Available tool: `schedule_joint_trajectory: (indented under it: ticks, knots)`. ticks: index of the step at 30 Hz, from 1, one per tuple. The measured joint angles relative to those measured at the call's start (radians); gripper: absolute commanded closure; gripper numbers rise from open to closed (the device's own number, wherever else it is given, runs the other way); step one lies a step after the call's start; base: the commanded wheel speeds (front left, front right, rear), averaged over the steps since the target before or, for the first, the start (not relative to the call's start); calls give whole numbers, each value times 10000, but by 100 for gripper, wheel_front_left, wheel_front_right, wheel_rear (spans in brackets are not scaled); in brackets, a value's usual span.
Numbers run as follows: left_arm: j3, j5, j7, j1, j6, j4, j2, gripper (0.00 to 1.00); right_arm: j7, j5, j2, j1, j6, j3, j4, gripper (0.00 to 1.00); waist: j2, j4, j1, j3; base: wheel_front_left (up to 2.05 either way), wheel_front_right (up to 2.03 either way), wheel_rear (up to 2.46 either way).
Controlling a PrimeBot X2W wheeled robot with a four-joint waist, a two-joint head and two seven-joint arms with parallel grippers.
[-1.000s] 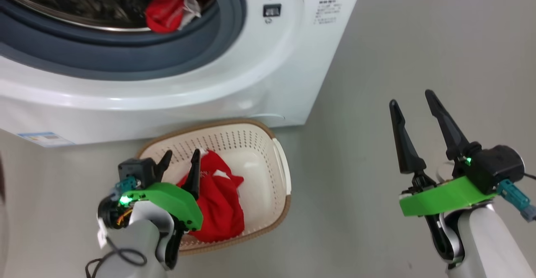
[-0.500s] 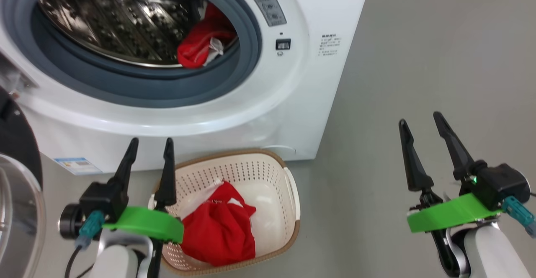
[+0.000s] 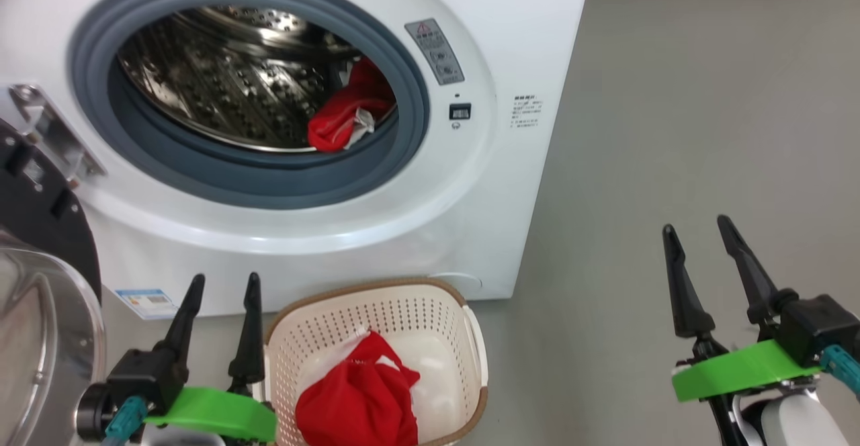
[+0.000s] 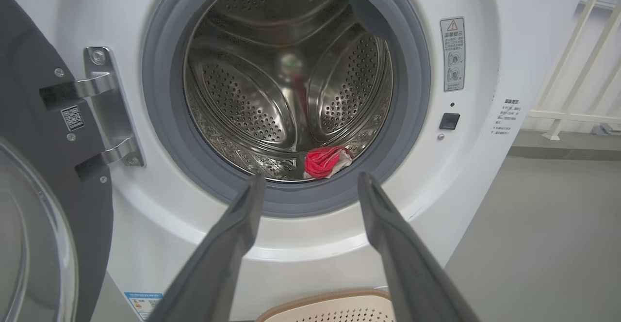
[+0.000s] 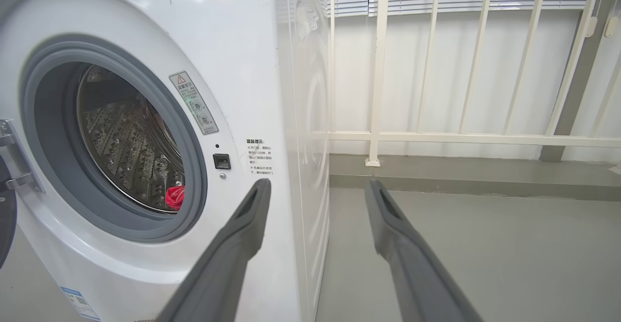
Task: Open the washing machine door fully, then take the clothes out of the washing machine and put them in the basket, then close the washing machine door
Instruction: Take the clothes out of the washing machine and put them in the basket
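Observation:
The white washing machine (image 3: 510,43) stands with its door (image 3: 40,231) swung wide to the left, black rim and glass bowl (image 4: 29,244) showing. One red and white garment (image 3: 346,120) lies at the drum's front right edge, also seen as red cloth (image 4: 326,161) and a red patch (image 5: 174,197). Another red garment (image 3: 359,399) lies in the cream basket (image 3: 470,338) on the floor below the machine. My left gripper (image 3: 225,285) is open and empty, just left of the basket. My right gripper (image 3: 695,226) hangs open and empty over the floor at the right.
Grey floor (image 3: 672,97) stretches right of the machine. A white railing (image 5: 436,137) with blinds behind it runs along the far wall. The door hinge (image 4: 104,108) is bolted to the machine's left front.
The head camera has tilted up, showing more of the drum and the door. My left gripper has come off the red garment in the basket and lifted to its left, fingers upward.

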Motion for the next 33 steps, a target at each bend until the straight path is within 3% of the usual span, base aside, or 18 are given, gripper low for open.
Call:
schedule_joint_trajectory:
  ticks: [15, 33]
  knots:
    - [234, 2, 0, 790, -230, -23, -8, 0, 0, -339, 27, 593, 0, -150, 205, 0, 0, -125, 0, -1114, 0, 0, 0]
    - [211, -2, 0, 981, -251, -125, 6, 0, 0, -408, 63, 811, 0, -334, 59, 0, 0, -319, 0, -1069, 0, 0, 0]
